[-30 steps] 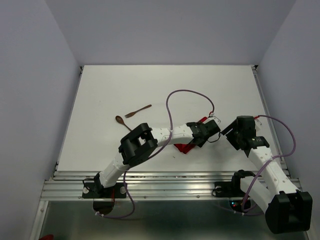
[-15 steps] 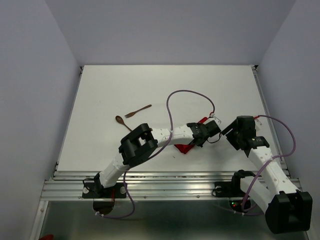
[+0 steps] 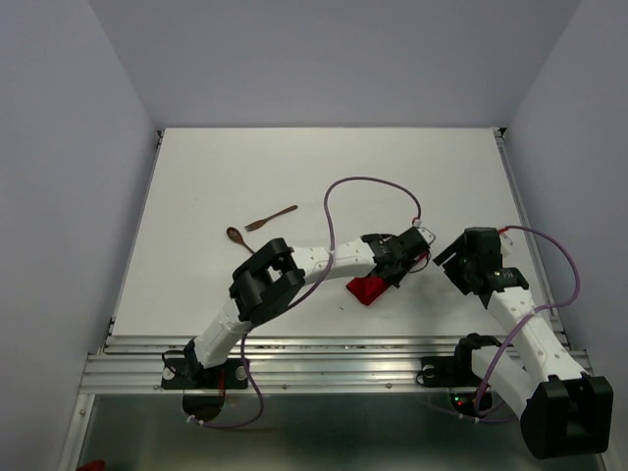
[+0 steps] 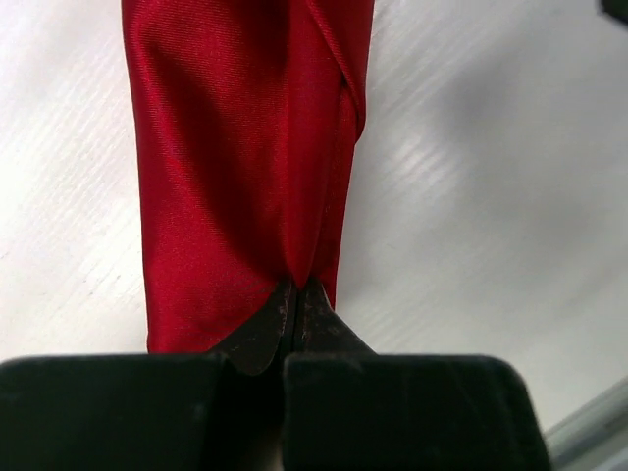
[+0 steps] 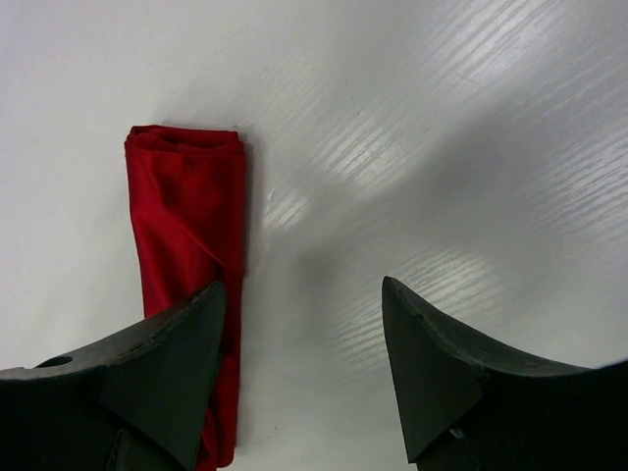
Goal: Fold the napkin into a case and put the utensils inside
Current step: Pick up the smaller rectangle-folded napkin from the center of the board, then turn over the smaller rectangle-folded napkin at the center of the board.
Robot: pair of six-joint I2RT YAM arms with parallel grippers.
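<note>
Left wrist view: left gripper (image 4: pixel 296 296) jaws were pinched tight on near end of case (image 4: pixel 235 147), cloth stretching ahead of them. Right gripper (image 5: pixel 304 324) jaws stood wide, holding nothing; case lay just outside one finger.

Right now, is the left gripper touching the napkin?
Touching. The left wrist view shows the left gripper closed, its tips pinching a fold of the red napkin where the cloth narrows into them.

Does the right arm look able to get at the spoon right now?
Probably not. The left arm lies stretched between the right gripper and the spoon, with the left gripper shut on the napkin. Getting there would mean crossing over that arm.
</note>
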